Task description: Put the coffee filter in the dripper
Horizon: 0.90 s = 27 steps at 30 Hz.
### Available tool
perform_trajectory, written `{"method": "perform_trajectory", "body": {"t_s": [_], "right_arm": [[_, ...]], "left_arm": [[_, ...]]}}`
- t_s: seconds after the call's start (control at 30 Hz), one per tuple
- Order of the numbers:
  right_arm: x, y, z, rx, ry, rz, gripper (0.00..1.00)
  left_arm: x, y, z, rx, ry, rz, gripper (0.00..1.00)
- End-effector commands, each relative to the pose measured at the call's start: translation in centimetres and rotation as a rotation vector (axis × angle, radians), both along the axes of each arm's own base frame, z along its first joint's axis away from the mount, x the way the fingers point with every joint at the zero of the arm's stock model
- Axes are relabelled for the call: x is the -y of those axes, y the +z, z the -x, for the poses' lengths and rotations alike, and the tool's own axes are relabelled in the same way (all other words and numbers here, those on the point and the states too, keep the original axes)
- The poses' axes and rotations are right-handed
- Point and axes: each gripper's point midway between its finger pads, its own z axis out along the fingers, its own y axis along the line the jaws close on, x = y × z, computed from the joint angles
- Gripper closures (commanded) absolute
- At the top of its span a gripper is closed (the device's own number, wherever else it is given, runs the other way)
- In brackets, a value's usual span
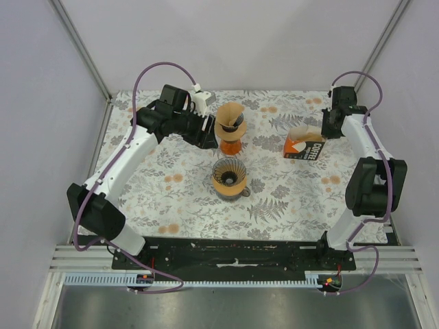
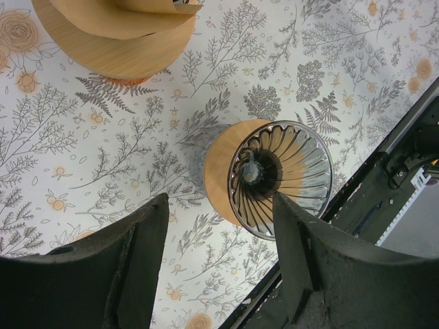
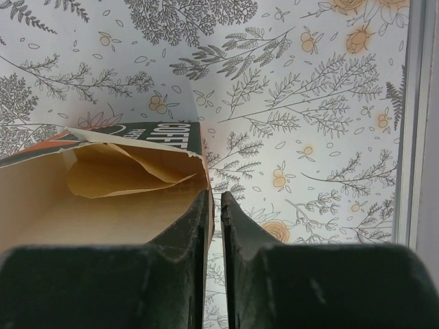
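The glass dripper (image 1: pixel 228 175) with a wooden collar stands mid-table; in the left wrist view the dripper (image 2: pixel 281 178) is empty and lies below and ahead of my fingers. My left gripper (image 1: pixel 209 137) (image 2: pixel 219 205) hovers open, holding nothing. A torn-open filter box (image 1: pixel 304 147) lies on its side at the right, with brown paper coffee filters (image 3: pixel 116 175) inside. My right gripper (image 1: pixel 328 131) (image 3: pixel 214 195) is at the box mouth. One finger is inside and one outside. The jaws stand nearly together on the box's side wall (image 3: pixel 206 168).
A brown cone on an orange base (image 1: pixel 231 127) (image 2: pixel 116 31) stands just right of the left gripper. The black base rail (image 2: pixel 384 178) runs along the near table edge. The enclosure's right frame (image 3: pixel 415 116) is close to the right gripper.
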Motion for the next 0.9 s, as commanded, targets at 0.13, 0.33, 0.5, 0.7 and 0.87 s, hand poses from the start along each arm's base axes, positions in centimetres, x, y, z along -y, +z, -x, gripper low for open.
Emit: {"method": "perform_trajectory", "body": {"t_s": [0.13, 0.33, 0.5, 0.7, 0.87], "right_arm": [[0.0, 0.5, -0.8, 0.033, 0.079, 0.010, 0.88], [-0.4, 1.9, -0.5, 0.074, 0.108, 0.016, 1.00], [-1.3, 6.1, 0.9, 0.237, 0.124, 0.054, 1.00], [-3.6, 10.6, 3.2, 0.388, 0.189, 0.097, 1.00], [-7.5, 14.9, 5.4, 0.522, 0.288, 0.128, 1.00]], "left_arm": [[-0.3, 2.4, 0.4, 0.078, -0.029, 0.023, 0.32], [-0.2, 2.6, 1.0, 0.076, -0.057, 0.029, 0.33], [0.0, 3.2, 1.8, 0.076, -0.115, 0.034, 0.33], [1.2, 5.0, 3.0, 0.111, -0.196, 0.053, 0.33], [4.2, 6.7, 4.3, 0.251, -0.271, -0.044, 0.30]]}}
